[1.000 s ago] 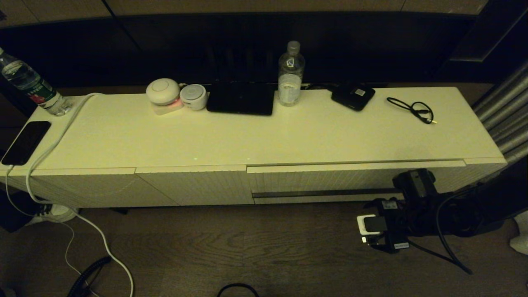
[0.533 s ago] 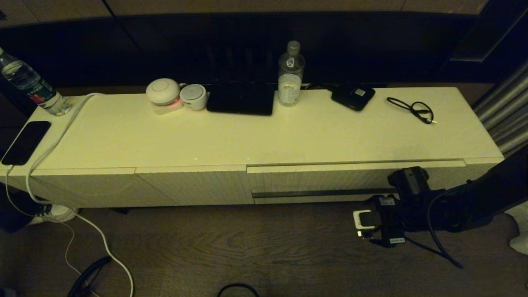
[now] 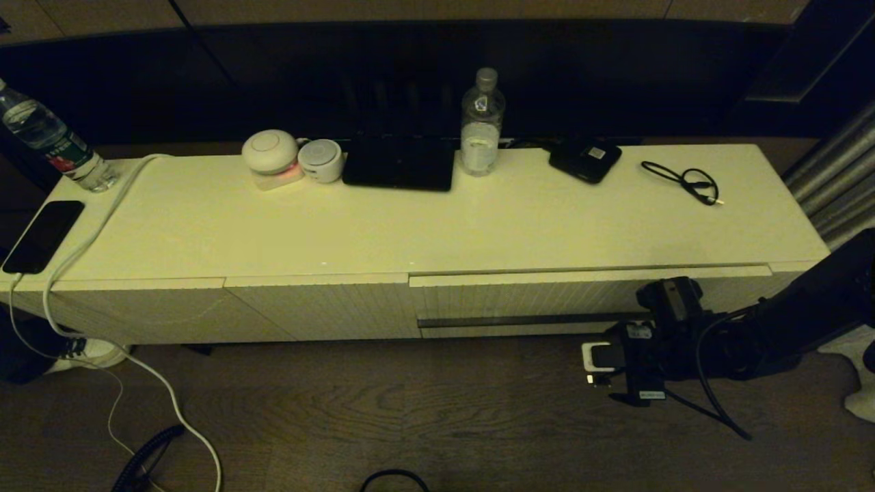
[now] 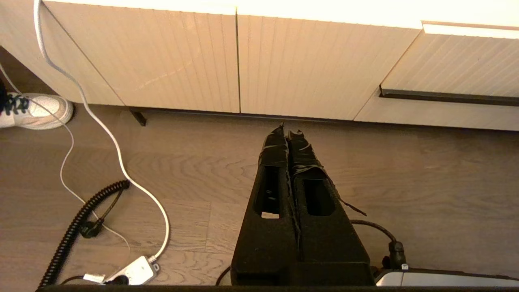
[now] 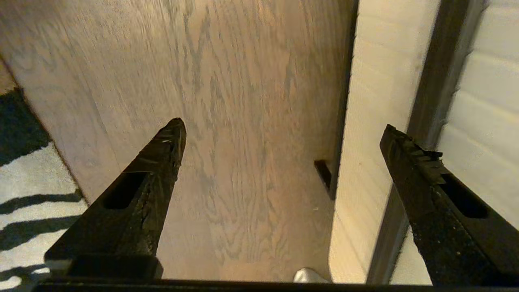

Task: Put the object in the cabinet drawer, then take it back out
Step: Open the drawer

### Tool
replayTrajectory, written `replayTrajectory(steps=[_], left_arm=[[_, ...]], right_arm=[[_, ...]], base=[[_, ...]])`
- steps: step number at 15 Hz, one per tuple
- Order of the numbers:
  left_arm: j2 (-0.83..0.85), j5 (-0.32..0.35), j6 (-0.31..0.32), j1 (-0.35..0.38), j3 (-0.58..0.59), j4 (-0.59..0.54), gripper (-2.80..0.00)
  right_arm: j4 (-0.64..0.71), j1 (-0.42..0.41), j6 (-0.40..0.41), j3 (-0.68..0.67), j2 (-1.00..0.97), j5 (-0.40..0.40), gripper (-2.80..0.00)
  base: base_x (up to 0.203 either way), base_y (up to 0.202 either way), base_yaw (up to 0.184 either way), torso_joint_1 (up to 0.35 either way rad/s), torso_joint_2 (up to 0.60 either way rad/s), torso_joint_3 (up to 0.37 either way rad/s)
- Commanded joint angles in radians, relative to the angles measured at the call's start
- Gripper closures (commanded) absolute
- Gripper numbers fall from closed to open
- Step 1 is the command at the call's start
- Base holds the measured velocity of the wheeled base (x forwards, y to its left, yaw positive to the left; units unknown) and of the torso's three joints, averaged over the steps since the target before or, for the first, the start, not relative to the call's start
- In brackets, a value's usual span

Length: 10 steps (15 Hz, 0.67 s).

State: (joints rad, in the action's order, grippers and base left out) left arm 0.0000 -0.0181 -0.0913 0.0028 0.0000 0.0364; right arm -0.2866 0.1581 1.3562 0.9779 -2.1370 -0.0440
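The cabinet drawer (image 3: 519, 299) is pushed in flush, its ribbed cream front crossed by the dark handle strip (image 3: 533, 319). The black umbrella is out of view. My right gripper (image 5: 284, 125) is open and empty, low over the wood floor by the drawer's right end. One of its fingers (image 5: 429, 178) lies in front of the dark handle strip (image 5: 442, 81). In the head view only that arm's wrist (image 3: 636, 362) shows, its fingers hidden beneath it. My left gripper (image 4: 286, 130) is shut on nothing, parked above the floor before the plain ribbed panels; the drawer (image 4: 458, 69) is off to its side.
On the cabinet top stand a water bottle (image 3: 482, 123), a flat black box (image 3: 585, 159), a thin cable (image 3: 683, 179), a black pad (image 3: 400, 164), two white round devices (image 3: 271, 154) and a phone (image 3: 42, 234). White and coiled cables (image 4: 81, 227) lie on the floor.
My right arm has moved a little to the left and closer to the drawer front. Nothing else has moved.
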Motion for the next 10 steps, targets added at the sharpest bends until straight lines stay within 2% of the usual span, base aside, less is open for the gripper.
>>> replayTrajectory(steps=[1, 10], left_arm=[[-0.002, 0.000, -0.001, 0.000, 0.000, 0.000, 0.00], [-0.002, 0.000, -0.001, 0.000, 0.000, 0.000, 0.00]], right_arm=[[-0.005, -0.003, 0.008, 0.003, -0.012, 0.000, -2.80], [-0.007, 0.006, 0.008, 0.075, -0.017, -0.002, -2.80]], base=[[0.000, 0.000, 0.000, 0.000, 0.00, 0.000], [0.000, 0.000, 0.000, 0.000, 0.00, 0.000]])
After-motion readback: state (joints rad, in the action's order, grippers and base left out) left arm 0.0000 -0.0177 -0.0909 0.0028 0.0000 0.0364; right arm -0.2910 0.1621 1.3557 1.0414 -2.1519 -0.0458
